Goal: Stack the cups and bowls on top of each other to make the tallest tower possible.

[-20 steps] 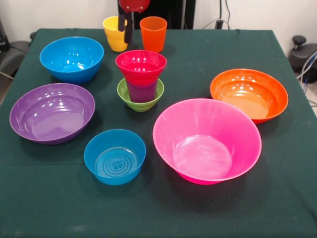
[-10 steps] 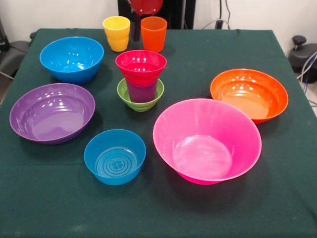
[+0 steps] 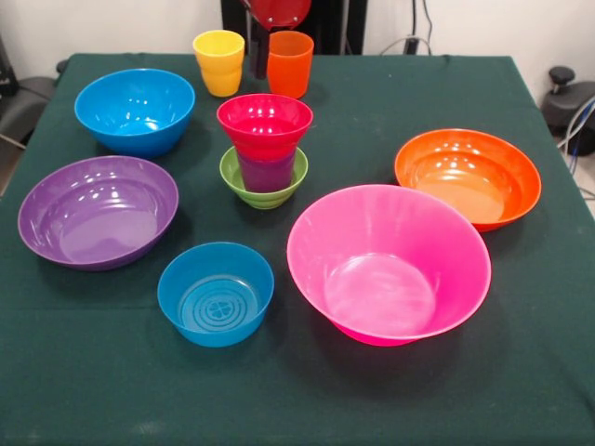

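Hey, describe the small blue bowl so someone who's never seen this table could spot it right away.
Start at the large pink bowl, the biggest thing on the green tablecloth. Just to its left in the front view, apart from it and below the purple bowl, sits the small blue bowl. Unlike the bigger blue bowl farther back, it shows rings and a cross on its bottom.

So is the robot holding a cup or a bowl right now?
It cannot be told. Only the red arm shows at the top edge; its gripper end is hidden there. The yellow cup and orange cup stand free on the table.
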Controlling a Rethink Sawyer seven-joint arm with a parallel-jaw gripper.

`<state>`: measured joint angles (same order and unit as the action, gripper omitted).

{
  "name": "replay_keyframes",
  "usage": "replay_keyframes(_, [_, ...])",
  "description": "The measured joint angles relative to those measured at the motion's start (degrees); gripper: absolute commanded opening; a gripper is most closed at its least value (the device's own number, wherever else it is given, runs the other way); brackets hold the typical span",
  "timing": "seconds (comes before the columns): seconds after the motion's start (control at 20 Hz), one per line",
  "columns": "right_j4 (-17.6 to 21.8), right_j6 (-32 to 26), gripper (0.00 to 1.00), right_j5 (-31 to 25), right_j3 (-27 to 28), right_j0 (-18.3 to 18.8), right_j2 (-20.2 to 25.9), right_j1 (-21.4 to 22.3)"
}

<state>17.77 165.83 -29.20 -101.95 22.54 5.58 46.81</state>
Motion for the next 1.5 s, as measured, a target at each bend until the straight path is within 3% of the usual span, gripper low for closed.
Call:
replay_keyframes(0.9, [0.0,0.0,0.0,-2.3,6.4,0.8,2.3,-2.1])
replay_keyframes(1.5, [0.0,0.0,0.0,-4.4,7.7,0.8,2.3,-1.7])
